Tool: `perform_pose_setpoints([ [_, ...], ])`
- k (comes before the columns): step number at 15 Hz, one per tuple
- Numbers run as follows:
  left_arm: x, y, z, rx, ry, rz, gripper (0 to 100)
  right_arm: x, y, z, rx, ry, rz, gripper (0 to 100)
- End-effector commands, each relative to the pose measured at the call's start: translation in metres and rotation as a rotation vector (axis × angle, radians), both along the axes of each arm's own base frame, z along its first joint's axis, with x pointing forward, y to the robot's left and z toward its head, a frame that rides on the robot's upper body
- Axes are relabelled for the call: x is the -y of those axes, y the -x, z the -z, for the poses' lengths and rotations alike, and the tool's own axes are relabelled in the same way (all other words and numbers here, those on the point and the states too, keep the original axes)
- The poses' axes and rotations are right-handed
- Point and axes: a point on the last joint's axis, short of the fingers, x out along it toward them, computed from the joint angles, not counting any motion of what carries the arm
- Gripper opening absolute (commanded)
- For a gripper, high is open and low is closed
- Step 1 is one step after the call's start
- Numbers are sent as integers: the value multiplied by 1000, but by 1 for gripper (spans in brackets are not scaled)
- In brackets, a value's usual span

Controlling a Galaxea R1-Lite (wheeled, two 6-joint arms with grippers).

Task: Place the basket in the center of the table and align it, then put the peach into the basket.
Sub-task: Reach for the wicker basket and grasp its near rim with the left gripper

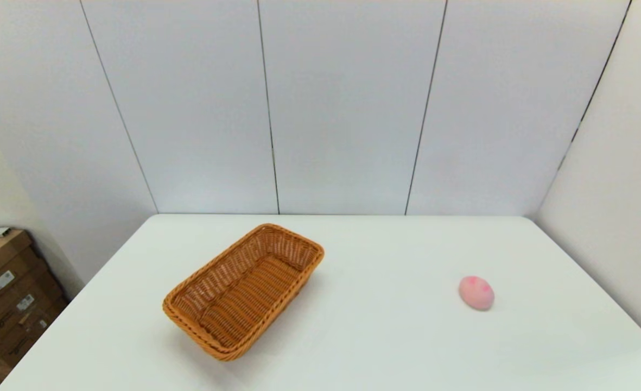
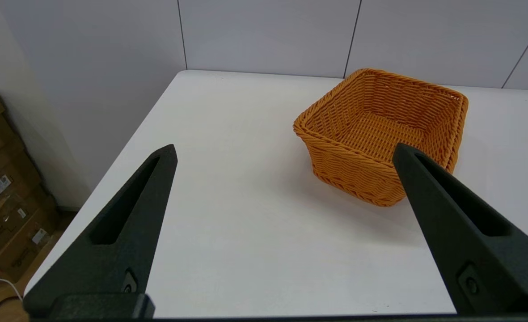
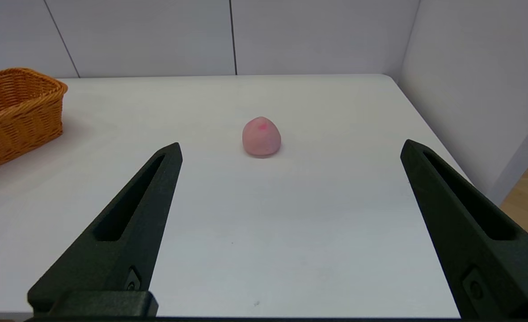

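Basket (image 1: 242, 291) askew left, peach (image 1: 476, 292) right, arms unseen overhead

Stacked cardboard boxes (image 1: 5, 293) by wall panels (image 1: 342, 108)

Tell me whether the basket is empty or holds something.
Empty. The basket shows only bare woven floor in the head and left wrist views, and the peach lies apart on the table, off to its right.

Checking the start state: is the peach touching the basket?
Apart. The head view shows bare table between the peach and the basket.
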Motion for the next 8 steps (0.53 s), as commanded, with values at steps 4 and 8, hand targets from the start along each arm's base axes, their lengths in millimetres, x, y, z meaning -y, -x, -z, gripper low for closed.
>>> perform_pose_setpoints([
  [4, 0, 0, 0, 0, 0, -1, 100, 0, 0, 0, -2, 0, 0, 100],
  [8, 0, 0, 0, 0, 0, -1, 100, 0, 0, 0, -2, 0, 0, 100],
])
